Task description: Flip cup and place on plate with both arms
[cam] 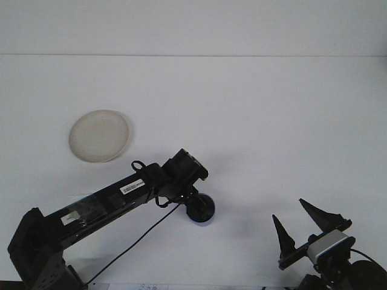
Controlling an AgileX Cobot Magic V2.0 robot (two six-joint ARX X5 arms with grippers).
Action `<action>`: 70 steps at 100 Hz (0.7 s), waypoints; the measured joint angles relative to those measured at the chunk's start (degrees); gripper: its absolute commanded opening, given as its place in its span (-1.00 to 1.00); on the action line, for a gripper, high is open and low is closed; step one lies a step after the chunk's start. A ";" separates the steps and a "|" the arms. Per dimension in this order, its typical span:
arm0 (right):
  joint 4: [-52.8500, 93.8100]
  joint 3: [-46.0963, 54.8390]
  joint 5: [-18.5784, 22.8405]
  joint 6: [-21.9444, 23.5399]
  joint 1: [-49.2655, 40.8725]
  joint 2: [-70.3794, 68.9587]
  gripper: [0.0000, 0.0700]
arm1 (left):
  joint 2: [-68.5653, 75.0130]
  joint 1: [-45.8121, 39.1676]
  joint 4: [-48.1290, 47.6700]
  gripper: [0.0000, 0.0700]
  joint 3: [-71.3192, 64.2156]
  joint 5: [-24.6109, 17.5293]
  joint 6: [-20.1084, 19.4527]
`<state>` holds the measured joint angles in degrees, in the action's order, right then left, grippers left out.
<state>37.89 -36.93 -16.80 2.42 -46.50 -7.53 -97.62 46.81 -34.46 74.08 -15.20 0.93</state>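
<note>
The blue cup (206,219) stands on the white table just below the middle, and only a sliver of its lower wall shows. My left gripper (198,208) is right on top of it and covers its mouth, with the black arm stretching in from the lower left. Whether it holds the cup is hidden. The round white plate (99,135) lies empty at the left, well apart from the cup. My right gripper (297,223) stands open at the bottom right, pointing up, with nothing in it.
The table's far edge (193,56) runs across the top. A black cable (130,241) hangs under the left arm. White tabletop stretches between the cup and the right gripper.
</note>
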 measured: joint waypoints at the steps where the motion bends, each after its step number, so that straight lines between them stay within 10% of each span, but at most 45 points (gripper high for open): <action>1: 0.00 0.00 0.00 0.00 0.00 0.00 0.50 | 0.00 0.00 -0.02 -0.85 0.00 0.00 0.00; 70: 0.42 0.00 -1.22 0.00 0.00 0.00 0.50 | 0.79 -6.08 -19.91 -0.98 18.03 7.96 -3.58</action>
<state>38.30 -36.93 -18.02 2.42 -46.50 -7.53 -96.84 40.73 -54.37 92.12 -7.25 -2.66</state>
